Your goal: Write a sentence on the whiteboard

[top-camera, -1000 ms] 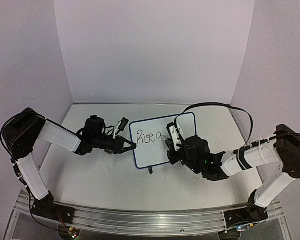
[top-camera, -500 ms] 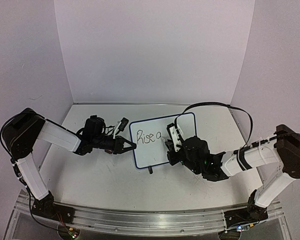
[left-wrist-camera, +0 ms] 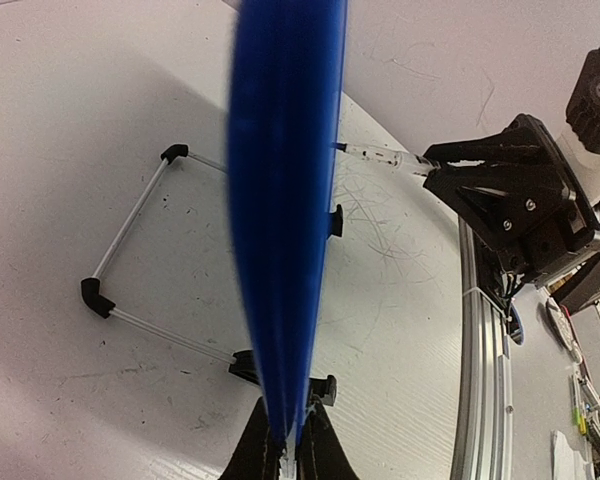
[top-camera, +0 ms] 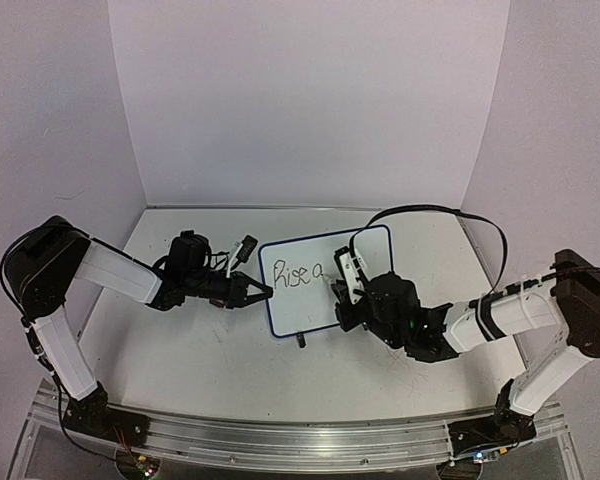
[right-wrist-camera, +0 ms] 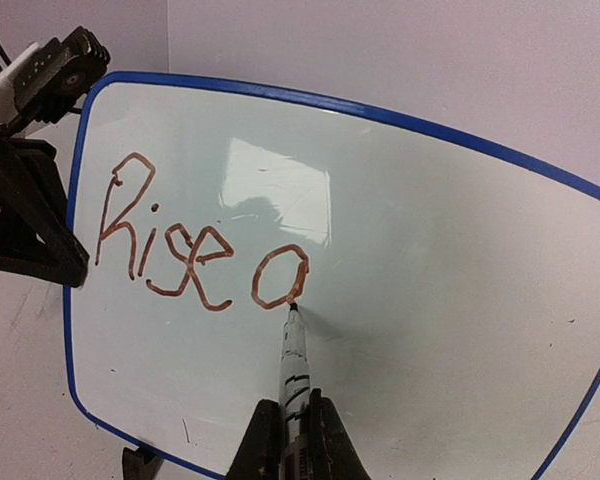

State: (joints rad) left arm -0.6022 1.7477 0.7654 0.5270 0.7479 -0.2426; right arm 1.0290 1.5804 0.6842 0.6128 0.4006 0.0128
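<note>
Whiteboard (top-camera: 305, 300) is standing upright near the middle of the counter (top-camera: 200, 350), somewhat closer to the near edge than to the far one, with its written face turning toward the near right corner. Behind it, on the side toward the far left corner, a wire stand (left-wrist-camera: 130, 215) is resting on the counter, and two black clip feet (left-wrist-camera: 335, 220) are sitting under the blue rim.

The left gripper (top-camera: 260, 292) is reaching in from the left edge and pinching the whiteboard's left rim. In the left wrist view the blue edge is running straight down into the closed fingertips (left-wrist-camera: 265, 450).

The sentence (right-wrist-camera: 202, 262) is reading only "Rise a" so far, in reddish-brown ink, and it is sitting in the upper left part of the board.

The right gripper (top-camera: 345, 290) is coming in from the right edge and clamping a marker (right-wrist-camera: 293, 360) between its fingers (right-wrist-camera: 255, 445). The marker is pointing away from the gripper toward the board, and its dark tip is touching the surface at the lower right of the letter "a".
</note>
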